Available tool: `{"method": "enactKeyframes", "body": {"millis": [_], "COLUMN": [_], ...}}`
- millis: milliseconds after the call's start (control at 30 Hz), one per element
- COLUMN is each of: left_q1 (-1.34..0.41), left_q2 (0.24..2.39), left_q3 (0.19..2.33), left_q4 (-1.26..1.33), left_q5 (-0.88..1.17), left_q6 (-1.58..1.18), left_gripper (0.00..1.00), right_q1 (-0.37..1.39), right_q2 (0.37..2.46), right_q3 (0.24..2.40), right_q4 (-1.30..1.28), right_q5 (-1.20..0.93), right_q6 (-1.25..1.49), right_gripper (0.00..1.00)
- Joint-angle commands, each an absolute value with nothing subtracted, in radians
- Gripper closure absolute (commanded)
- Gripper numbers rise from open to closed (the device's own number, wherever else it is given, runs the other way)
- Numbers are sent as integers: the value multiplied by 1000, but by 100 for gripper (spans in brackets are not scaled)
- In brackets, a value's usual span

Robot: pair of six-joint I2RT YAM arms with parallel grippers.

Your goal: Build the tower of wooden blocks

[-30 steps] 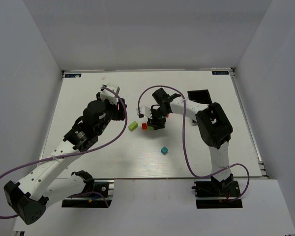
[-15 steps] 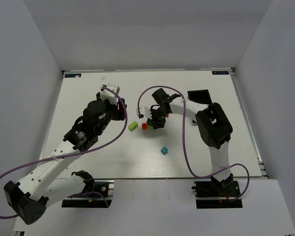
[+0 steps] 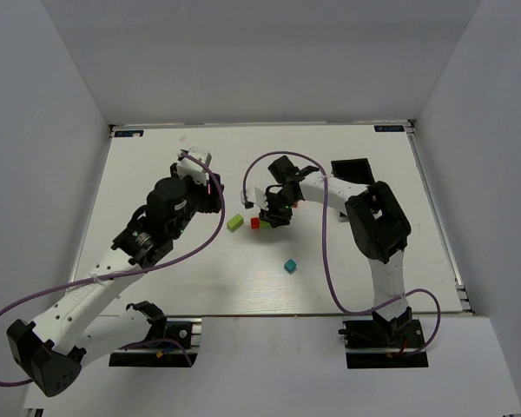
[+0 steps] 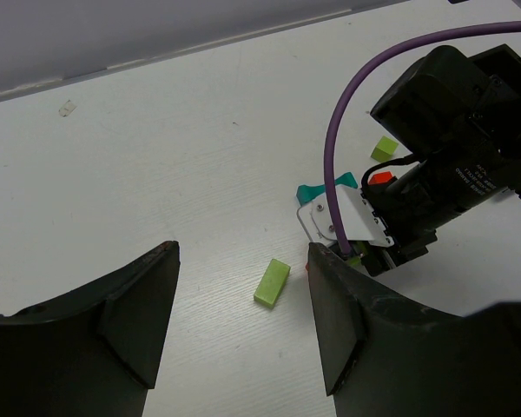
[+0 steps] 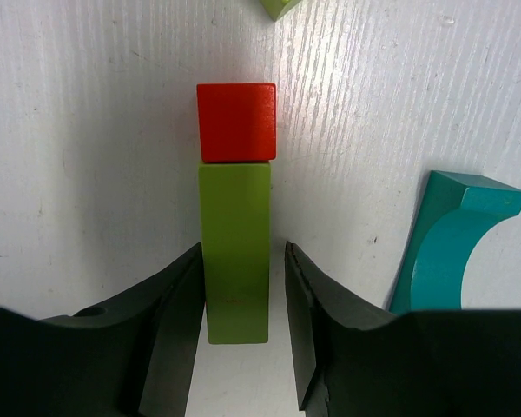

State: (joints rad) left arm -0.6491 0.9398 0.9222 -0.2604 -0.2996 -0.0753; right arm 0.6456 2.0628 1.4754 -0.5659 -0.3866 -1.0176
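In the right wrist view a long lime green block (image 5: 234, 217) lies flat on the white table, its far end touching a red cube (image 5: 236, 122). My right gripper (image 5: 243, 248) straddles the green block's near end. Its left finger touches the block and a thin gap shows at its right finger. A teal arch block (image 5: 451, 234) lies just right of it. From above, the right gripper (image 3: 272, 215) is low over the long green block. My left gripper (image 4: 243, 261) hangs open above a second lime green block (image 4: 272, 282), holding nothing.
A teal cube (image 3: 289, 266) sits alone nearer the arm bases. A small green block (image 4: 384, 148) and a red-orange block (image 4: 380, 177) lie beyond the right arm's wrist. A black bin (image 3: 352, 169) stands at the back right. Grey walls enclose the table.
My right gripper's jaws have narrowed around the long green block. The left arm and the blocks have not moved.
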Motion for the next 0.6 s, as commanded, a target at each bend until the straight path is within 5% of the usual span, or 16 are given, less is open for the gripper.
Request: {"method": "enactKeyframes", "body": {"millis": [0,567], "left_q1": [-643,-643], "left_q2": [930,930], "left_q3": [911,911], "left_q4": [-249,-249], "left_q5": [-299,-299], "left_q6": [-72,-72], "left_gripper": [29,29], "right_q1": [650,653], "right_q2": [2046,2051], "right_q3": [1463,1468], "right_q4": [-552,-545], "right_q5": [-383,-384], "right_q6": [-1011,-997], "right_gripper": [54,53]}}
